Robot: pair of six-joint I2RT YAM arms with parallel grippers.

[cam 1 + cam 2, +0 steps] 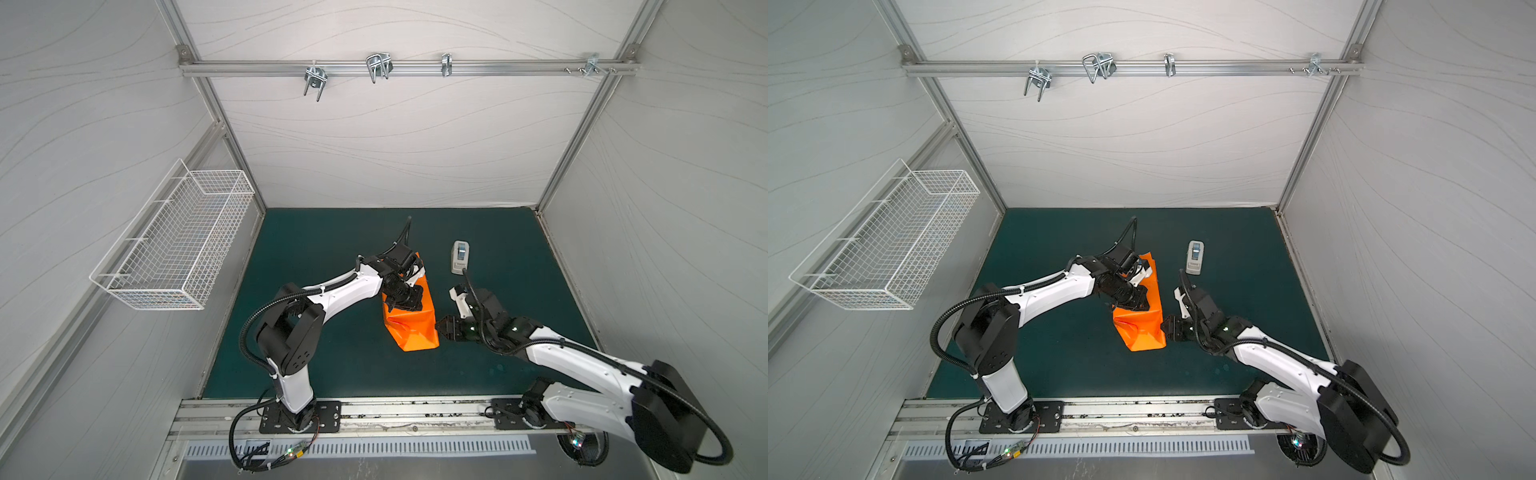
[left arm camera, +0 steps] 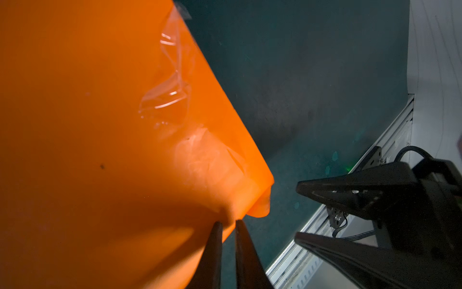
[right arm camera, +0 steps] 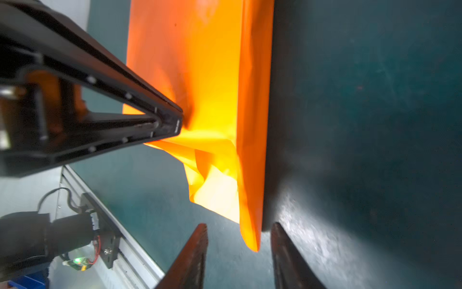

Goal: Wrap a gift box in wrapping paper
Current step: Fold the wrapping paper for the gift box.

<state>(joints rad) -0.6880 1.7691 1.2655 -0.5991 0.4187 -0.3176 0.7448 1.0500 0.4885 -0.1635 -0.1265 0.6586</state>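
Wrapping paper (image 1: 411,332), orange, one sheet: lay folded into a long, boxy parcel at the middle of the dark green mat (image 1: 332,365), running near to far in both top views (image 1: 1142,332). The near end was loose and creased, with flaps standing out. A crinkled strip of clear tape (image 2: 172,95) was stuck to the paper face (image 2: 87,125) that filled your left wrist view.

Gift box: hidden from you in every view; only paper showed.

Left gripper (image 1: 390,306): sat on the near-left part of the parcel's top, also seen in a top view (image 1: 1113,307). From its own wrist camera the left gripper (image 2: 228,222) had its jaws almost together, pinching a small pucker of paper. Your right wrist view showed the left gripper (image 3: 180,122) closed to a point, with creases running out from it across the paper (image 3: 212,87).

Right gripper (image 1: 439,326): low over the mat, just right of the parcel's near-right corner (image 1: 1166,324). Jaws stood apart and held nothing. In its own view the right gripper (image 3: 240,224) faced a loose paper corner in line with the gap, touching neither jaw. From the left wrist you saw it (image 2: 297,212) parted, just beside the paper.

Tape dispenser (image 1: 459,257), small, white-grey: stood on the mat to the far right of the parcel, not touching it.

Wire basket (image 1: 178,241), white: hung on the left wall.
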